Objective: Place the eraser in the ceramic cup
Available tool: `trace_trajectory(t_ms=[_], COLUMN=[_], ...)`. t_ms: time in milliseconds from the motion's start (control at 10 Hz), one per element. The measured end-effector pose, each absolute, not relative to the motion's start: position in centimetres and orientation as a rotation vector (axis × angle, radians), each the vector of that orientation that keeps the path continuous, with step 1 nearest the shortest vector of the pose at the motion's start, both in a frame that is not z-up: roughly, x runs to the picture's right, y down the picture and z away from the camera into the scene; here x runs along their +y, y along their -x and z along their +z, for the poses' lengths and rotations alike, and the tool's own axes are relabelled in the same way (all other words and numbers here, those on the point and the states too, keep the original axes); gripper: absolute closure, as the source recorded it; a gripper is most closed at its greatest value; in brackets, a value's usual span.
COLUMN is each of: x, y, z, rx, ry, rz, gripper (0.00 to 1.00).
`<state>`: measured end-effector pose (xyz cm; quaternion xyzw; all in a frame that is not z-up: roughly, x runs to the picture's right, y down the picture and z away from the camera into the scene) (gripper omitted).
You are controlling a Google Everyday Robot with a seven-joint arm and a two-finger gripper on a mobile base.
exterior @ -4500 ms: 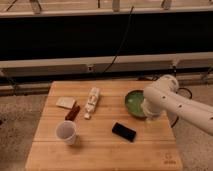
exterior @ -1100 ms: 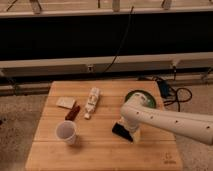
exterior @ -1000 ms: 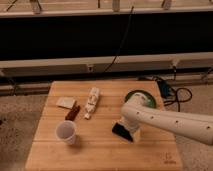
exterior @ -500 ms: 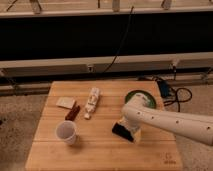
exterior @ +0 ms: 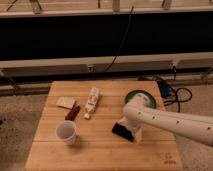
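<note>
The eraser (exterior: 121, 131) is a small flat black block lying on the wooden table (exterior: 100, 155), right of centre. The gripper (exterior: 133, 131) is at the end of the white arm that reaches in from the right. It is down at the eraser's right end and covers part of it. The ceramic cup (exterior: 66, 132) is a small white round cup standing upright near the table's front left, well to the left of the eraser and apart from the gripper.
A green bowl (exterior: 140, 98) sits at the back right, partly behind the arm. A thin reddish-brown stick (exterior: 73, 112), a pale flat square piece (exterior: 65, 102) and a white elongated object (exterior: 92, 102) lie at the back left. Cables lie on the floor at the right.
Since 4.5 s ago the arm has swung left and down from beside the green bowl to the eraser. Over the last second nothing has visibly moved.
</note>
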<state>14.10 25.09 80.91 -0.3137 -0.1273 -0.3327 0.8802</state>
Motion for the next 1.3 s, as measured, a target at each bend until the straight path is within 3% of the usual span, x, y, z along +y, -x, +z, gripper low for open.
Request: trace_trajectory(t_ms=[1300], x=[26.01], y=[-14.35], z=[81.55], rx=[-0.300], ry=[0.658], rz=[-0.779], gripper=[0.20])
